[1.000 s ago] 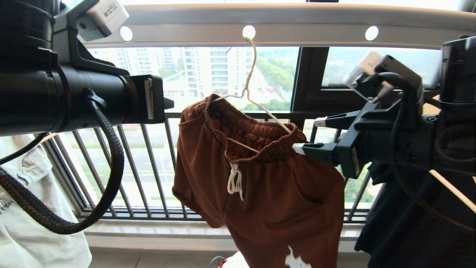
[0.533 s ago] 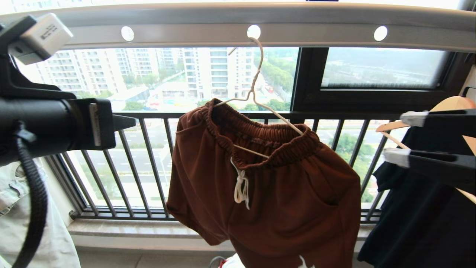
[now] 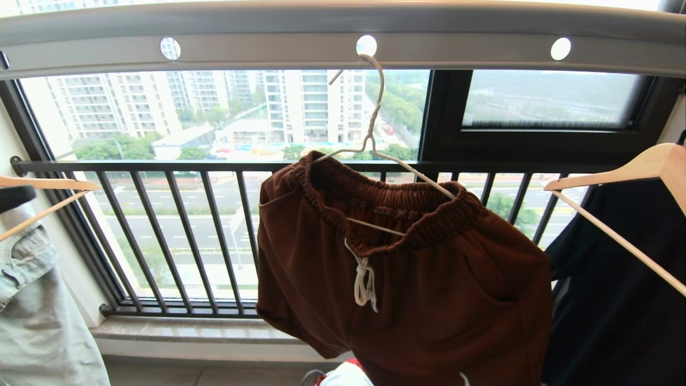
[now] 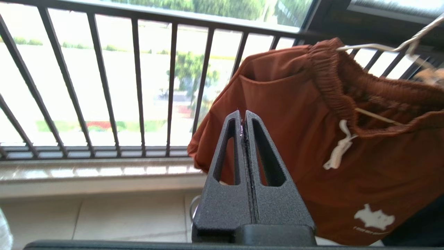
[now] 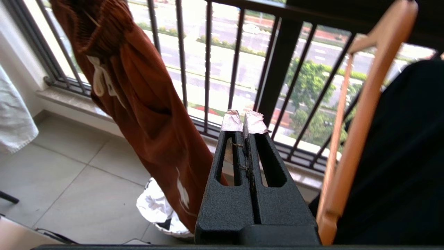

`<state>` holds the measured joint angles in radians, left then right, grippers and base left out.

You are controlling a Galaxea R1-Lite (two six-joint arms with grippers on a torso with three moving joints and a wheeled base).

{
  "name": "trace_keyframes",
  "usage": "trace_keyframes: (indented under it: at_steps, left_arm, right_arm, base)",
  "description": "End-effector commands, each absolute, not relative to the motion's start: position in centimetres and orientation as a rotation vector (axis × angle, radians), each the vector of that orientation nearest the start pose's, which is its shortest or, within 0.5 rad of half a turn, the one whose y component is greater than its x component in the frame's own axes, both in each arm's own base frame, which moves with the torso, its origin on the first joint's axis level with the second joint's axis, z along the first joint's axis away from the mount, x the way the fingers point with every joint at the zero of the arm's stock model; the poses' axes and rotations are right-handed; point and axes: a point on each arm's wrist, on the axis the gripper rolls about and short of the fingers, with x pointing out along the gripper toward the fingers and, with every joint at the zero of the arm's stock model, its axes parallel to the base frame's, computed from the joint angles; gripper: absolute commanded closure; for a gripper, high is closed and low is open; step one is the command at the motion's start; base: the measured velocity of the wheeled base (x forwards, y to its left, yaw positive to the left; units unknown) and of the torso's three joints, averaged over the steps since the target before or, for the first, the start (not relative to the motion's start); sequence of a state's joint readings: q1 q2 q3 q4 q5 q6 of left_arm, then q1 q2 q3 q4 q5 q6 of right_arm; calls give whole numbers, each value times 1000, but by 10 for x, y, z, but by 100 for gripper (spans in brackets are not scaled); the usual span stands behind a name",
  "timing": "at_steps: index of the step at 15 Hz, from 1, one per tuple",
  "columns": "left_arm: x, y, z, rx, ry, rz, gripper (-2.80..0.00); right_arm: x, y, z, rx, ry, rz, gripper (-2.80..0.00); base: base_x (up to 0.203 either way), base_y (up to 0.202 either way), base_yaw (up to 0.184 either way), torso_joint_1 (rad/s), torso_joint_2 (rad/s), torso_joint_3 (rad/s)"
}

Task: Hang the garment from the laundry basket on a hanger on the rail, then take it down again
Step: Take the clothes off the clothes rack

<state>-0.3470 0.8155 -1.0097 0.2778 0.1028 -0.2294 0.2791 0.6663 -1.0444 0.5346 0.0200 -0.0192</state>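
My left gripper [image 4: 245, 113] has its jaws pressed together, empty; the shorts [image 4: 312, 139] hang just beyond them on the hanger [image 3: 375, 145]. My right gripper [image 5: 244, 119] likewise has its jaws together, empty, apart from the shorts.

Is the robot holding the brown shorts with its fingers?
No, the shorts hang alone on the white hanger, and both the left gripper and right gripper are shut on nothing.
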Motion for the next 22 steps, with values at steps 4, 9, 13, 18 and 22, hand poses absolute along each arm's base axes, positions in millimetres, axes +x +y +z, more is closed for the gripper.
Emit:
trace_keyframes:
  at_steps: [4, 9, 13, 18, 22]
  left_arm:
    - [-62, 1, 273, -248, -58, -215, 0]
    - [-58, -1, 199, -235, 100, -188, 0]
    - [-45, -3, 144, -138, 180, -161, 0]
    - [-33, -2, 88, 62, 59, -125, 0]
    - [-24, 0, 75, 123, 24, -41, 0]
  right_arm:
    - [-57, -11, 283, 70, 215, 89, 0]
    - [-95, -8, 231, 94, 229, -14, 0]
    - [-84, -3, 162, 77, 177, -5, 0]
    - [-43, 0, 112, -20, 8, 41, 0]
    - [-23, 0, 75, -128, 2, 46, 0]
  base:
    - [0, 0, 0, 0, 0, 0]
    - [0, 0, 0, 0, 0, 0]
    - [0, 0, 0, 0, 0, 0]
    - [0, 0, 0, 0, 0, 0]
    - [0, 0, 0, 0, 0, 0]
